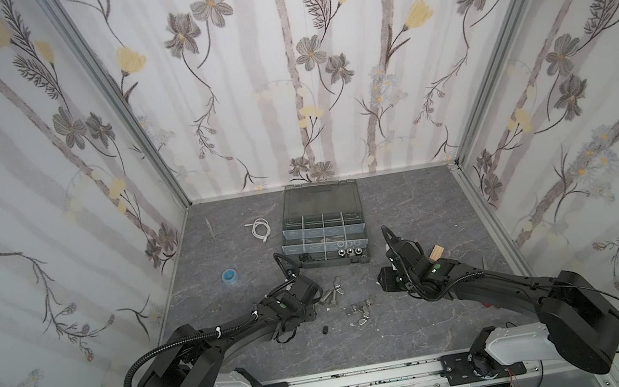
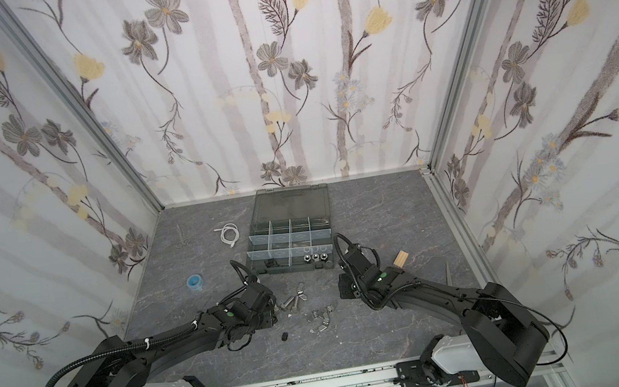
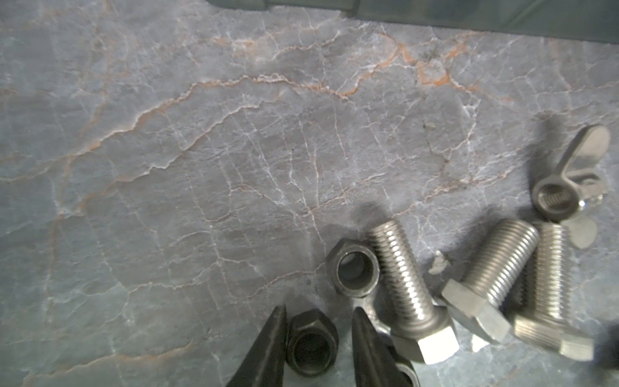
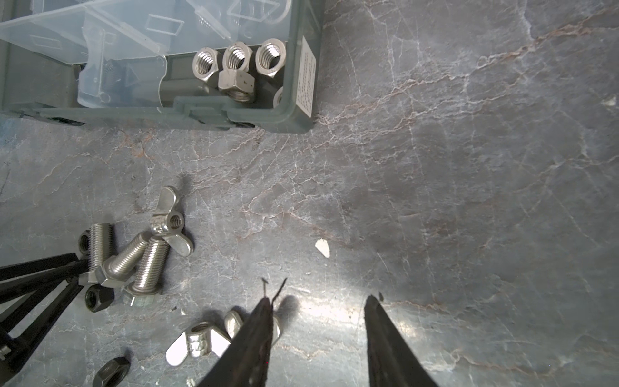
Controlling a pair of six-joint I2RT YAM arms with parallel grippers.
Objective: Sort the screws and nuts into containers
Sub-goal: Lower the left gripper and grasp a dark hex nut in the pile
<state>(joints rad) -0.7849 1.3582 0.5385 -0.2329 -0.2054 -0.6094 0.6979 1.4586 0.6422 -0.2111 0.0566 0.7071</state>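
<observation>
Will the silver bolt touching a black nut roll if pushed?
The silver bolt lies on its round threaded shank, so it may roll, probably curving around its wider hex head. Solid metal: likely heavy for its size, and stiff.

In both top views the left arm [image 1: 232, 329] and the right arm [image 1: 498, 278] reached forward and inward, elbows low. The left gripper [image 3: 318, 310] pointed downward, its fingers [image 3: 268, 348] parted. The right gripper [image 4: 318, 301] hung with jaws wide apart, empty.
</observation>
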